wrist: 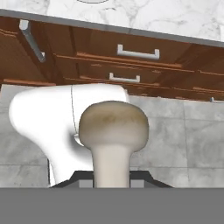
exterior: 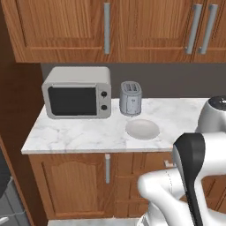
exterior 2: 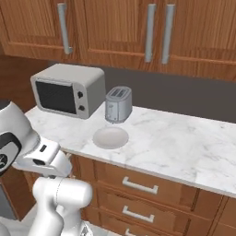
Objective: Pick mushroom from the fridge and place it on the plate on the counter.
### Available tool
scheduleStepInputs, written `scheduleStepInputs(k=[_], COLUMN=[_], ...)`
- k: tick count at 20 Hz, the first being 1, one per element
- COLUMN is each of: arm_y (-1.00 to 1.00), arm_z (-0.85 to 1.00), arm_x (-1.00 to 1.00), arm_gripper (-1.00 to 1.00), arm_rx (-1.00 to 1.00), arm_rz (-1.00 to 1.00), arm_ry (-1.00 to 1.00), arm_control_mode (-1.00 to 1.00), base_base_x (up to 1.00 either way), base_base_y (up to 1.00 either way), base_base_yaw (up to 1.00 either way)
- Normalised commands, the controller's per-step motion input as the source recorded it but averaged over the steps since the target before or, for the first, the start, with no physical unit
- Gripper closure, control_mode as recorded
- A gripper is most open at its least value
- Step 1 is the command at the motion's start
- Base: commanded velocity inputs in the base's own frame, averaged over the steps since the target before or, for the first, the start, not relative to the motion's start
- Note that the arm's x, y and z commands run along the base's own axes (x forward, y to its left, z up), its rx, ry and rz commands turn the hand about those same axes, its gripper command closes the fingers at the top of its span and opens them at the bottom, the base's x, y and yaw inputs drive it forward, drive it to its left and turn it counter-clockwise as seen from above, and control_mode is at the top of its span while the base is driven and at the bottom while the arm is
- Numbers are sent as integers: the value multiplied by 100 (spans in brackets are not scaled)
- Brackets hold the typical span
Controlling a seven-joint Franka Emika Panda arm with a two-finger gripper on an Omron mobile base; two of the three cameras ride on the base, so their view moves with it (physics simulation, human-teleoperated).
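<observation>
In the hand view, the beige-tan mushroom [wrist: 113, 127] stands close to the camera, cap up, with its pale stem running down between the dark fingertips. My gripper [wrist: 111, 180] is shut on that stem, low in front of the brown cabinets. The round off-white plate [exterior: 142, 129] [exterior 2: 110, 137] lies bare on the white marble counter [exterior: 75, 134] [exterior 2: 175, 143], just in front of the toaster. The counter's front edge [wrist: 166, 19] crosses the top of the hand view. A dark-grey edge, perhaps the fridge [exterior: 5, 194], shows at the lower left.
A silver microwave [exterior: 77, 92] [exterior 2: 67, 90] sits at the counter's left end, with a steel toaster [exterior: 130, 98] [exterior 2: 118, 104] beside it. Wooden wall cabinets [exterior: 110, 26] hang above. Drawers with steel handles [wrist: 138, 53] [exterior 2: 138, 185] lie below the counter. A grey tiled floor [wrist: 192, 140] is beneath.
</observation>
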Motion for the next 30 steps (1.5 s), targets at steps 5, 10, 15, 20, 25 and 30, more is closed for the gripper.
scheduleStepInputs(k=[5,10,15,20,25,30], arm_y=[0,0,0,0,0,0], arm_z=[0,0,0,-1,-16,-49], arm_x=[0,0,0,62,85,77], arm_gripper=[100,100,100,100,100,100], arm_rx=[0,0,0,0,2,8], arm_rz=[0,0,0,5,11,9], arm_ry=[0,0,0,-4,0,0], arm_control_mode=[100,100,100,-100,-100,-100], base_base_x=[40,44,57,0,0,0], base_base_y=[-49,-5,0,0,0,0], base_base_yaw=[10,2,1,0,0,0])
